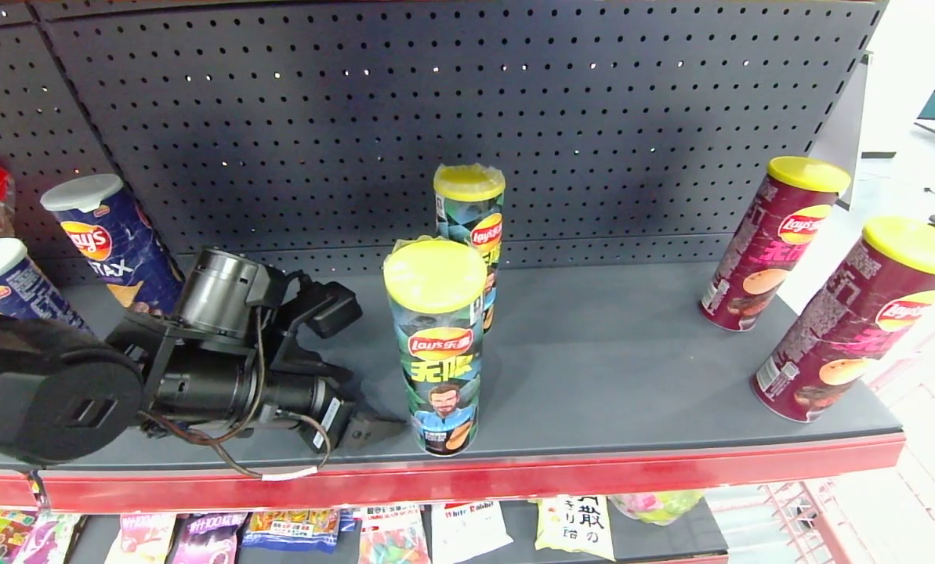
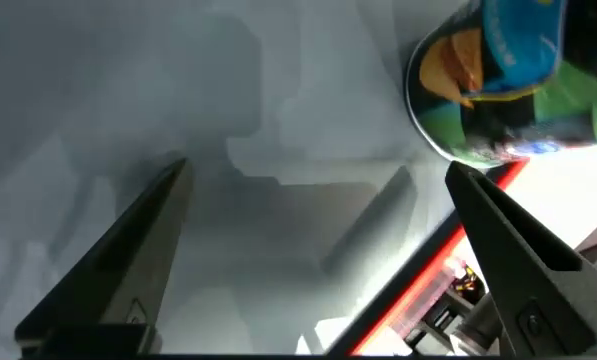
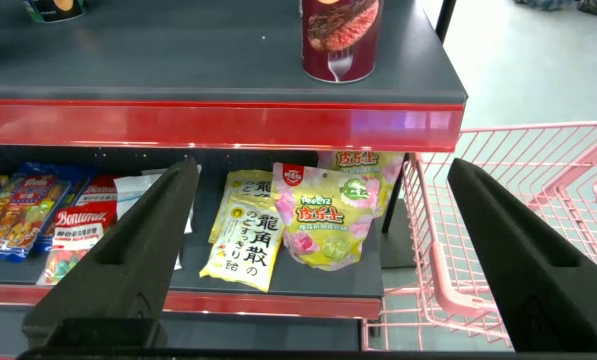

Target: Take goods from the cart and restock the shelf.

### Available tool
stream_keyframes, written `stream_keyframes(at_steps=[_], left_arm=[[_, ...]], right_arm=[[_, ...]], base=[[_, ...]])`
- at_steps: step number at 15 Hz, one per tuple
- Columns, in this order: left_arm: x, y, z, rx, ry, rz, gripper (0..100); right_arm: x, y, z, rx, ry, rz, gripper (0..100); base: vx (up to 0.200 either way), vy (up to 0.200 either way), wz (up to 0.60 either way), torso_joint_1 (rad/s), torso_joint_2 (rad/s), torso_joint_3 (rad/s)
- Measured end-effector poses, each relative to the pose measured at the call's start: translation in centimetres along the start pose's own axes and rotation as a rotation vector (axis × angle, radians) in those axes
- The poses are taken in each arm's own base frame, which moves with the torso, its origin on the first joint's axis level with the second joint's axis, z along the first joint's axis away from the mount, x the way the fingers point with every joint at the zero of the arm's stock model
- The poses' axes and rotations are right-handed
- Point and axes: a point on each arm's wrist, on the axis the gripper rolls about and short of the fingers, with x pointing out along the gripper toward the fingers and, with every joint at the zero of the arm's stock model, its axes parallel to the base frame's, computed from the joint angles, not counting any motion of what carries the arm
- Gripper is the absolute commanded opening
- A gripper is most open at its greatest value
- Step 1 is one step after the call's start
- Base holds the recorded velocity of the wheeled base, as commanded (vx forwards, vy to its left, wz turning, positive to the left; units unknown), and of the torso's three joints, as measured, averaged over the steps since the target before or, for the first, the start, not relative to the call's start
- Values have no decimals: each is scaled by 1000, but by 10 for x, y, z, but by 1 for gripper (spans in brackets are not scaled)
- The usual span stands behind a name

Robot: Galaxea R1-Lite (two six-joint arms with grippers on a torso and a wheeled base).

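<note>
The left gripper (image 2: 318,170) lies low over the grey shelf (image 1: 592,368), close to its red front edge (image 1: 514,478). Its jaws are spread wide and hold nothing. Just past its fingertips, on the robot's right, the front green chips can (image 1: 436,345) stands upright with its yellow lid on. Whether the nearest finger touches the can cannot be told. Behind that can, farther from the gripper and against the pegboard back (image 1: 436,94), stands a second green can (image 1: 471,215). Well off to the gripper's right are two maroon cans (image 1: 773,243) near the shelf's end, one behind the other. On the gripper's other side, beyond the arm, are two blue cans (image 1: 114,235).

The right gripper (image 3: 323,168) hangs in front of the shelf unit, below the level of the red edge. Its fingers are also wide apart with nothing between them. Straight ahead of it, on the lower shelf, lie a yellow snack bag (image 3: 248,240) and a green one (image 3: 328,225). The pink wire cart (image 3: 518,240) stands just beside the shelf, to the gripper's right.
</note>
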Motion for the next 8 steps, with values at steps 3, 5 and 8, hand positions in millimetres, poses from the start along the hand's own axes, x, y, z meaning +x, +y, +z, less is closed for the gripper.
stream_keyframes(at_steps=[3, 5, 8], left_arm=[[7, 0, 5, 7, 1, -8, 100], [10, 0, 6, 9, 3, -11, 100], [15, -1, 10, 12, 0, -17, 100]], right_arm=[[0, 0, 0, 0, 1, 0, 100], [0, 0, 0, 0, 0, 0, 100], [0, 0, 0, 0, 0, 0, 100]], base=[[0, 0, 0, 0, 0, 0], [0, 0, 0, 0, 0, 0], [0, 0, 0, 0, 0, 0]])
